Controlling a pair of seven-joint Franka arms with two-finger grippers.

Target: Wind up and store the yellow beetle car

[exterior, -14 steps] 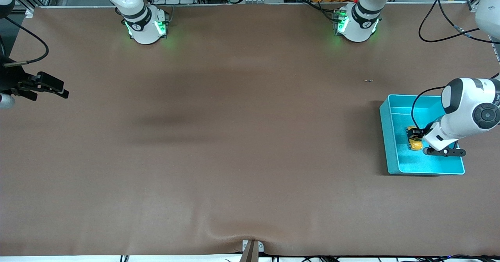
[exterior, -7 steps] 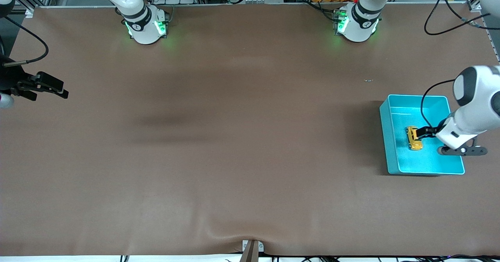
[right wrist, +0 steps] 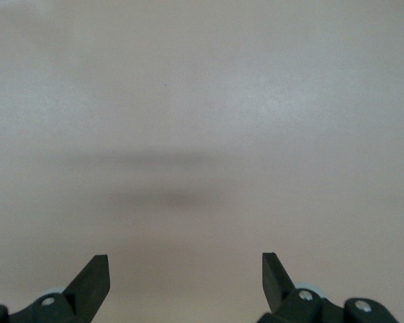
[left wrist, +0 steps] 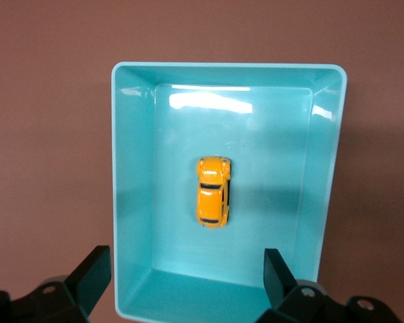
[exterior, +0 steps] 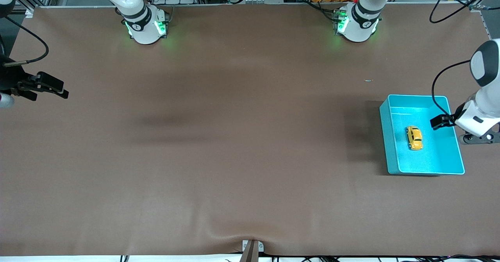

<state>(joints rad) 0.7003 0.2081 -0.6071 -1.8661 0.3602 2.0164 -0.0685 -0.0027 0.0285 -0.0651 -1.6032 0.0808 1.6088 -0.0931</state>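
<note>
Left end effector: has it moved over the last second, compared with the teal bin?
Yes. The left end effector has released the yellow beetle car and pulled away toward the teal bin edge.

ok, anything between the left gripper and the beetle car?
Nothing: only bare floor of the teal bin separates the open left gripper from the yellow beetle car, clear in the left wrist view.

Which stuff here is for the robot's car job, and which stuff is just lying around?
For the job:
- yellow beetle car, lying in the bin
- teal bin, at the left arm's end of the table
- left claw, open, over the bin

Just there:
- right claw, open, waiting over the right arm's end of the table
- tiny speck on the table, too small to tell
</note>
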